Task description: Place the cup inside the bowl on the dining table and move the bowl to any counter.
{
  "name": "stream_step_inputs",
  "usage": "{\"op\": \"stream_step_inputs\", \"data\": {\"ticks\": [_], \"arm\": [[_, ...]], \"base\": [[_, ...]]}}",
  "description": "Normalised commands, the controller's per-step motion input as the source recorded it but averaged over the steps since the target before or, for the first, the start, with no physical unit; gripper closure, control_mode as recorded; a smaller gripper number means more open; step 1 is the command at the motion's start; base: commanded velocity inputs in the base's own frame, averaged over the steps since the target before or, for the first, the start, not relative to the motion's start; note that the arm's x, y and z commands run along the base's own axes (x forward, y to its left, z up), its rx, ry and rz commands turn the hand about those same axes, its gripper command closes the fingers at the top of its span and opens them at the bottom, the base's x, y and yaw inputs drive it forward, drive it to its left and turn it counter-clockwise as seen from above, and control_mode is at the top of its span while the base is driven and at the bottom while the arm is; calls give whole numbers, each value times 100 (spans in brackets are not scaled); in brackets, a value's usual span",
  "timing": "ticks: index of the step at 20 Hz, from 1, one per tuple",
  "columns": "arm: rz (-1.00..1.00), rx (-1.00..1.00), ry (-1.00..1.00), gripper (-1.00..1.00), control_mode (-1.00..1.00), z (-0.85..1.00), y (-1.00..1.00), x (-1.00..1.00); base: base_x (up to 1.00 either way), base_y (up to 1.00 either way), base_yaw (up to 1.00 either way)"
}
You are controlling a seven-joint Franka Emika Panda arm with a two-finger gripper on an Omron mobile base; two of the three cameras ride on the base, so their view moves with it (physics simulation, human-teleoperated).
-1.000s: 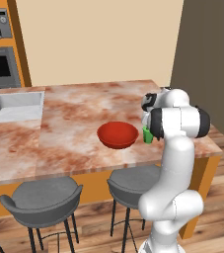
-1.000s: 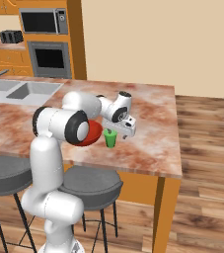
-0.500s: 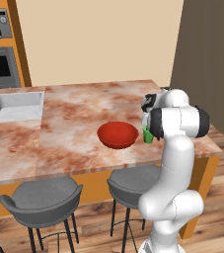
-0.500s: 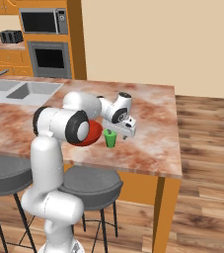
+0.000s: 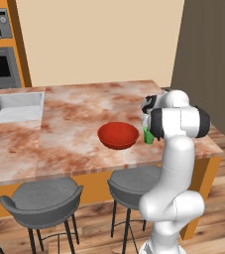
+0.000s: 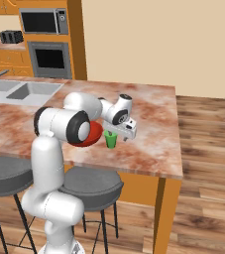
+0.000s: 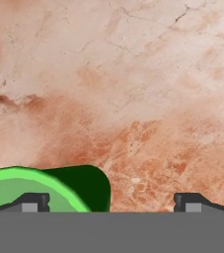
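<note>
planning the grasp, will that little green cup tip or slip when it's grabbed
The small bright-green tapered cup stands upright, narrow for its height, so an off-centre nudge could probably tip it. Its smooth tapered wall may slide in the open hand. It looks stiff and likely light.

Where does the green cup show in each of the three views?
Left base view: the cup peeks out right of centre, just left of the arm's dark joint.
Right base view: near centre, under the gripper.
Hand view: bottom left, by one finger tip.
Shared landmark: the red bowl beside it.

Even, bright rendered light, soft shadows, no glare; the close hand view looks slightly coarse.
</note>
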Motion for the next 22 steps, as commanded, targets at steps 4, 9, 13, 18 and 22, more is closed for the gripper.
{"op": "stream_step_inputs", "data": {"ticks": [4,9,13,18,22], "arm": [[0,0,0,-100,-100,-13,0,0],[0,0,0,-100,-100,-4,0,0],[0,0,0,-100,-100,0,0,0],[0,0,0,100,-100,0,0,0],[0,0,0,100,-100,0,0,0]], "base": [[0,0,0],[0,0,0],[0,0,0],[0,0,0],[0,0,0]]}}
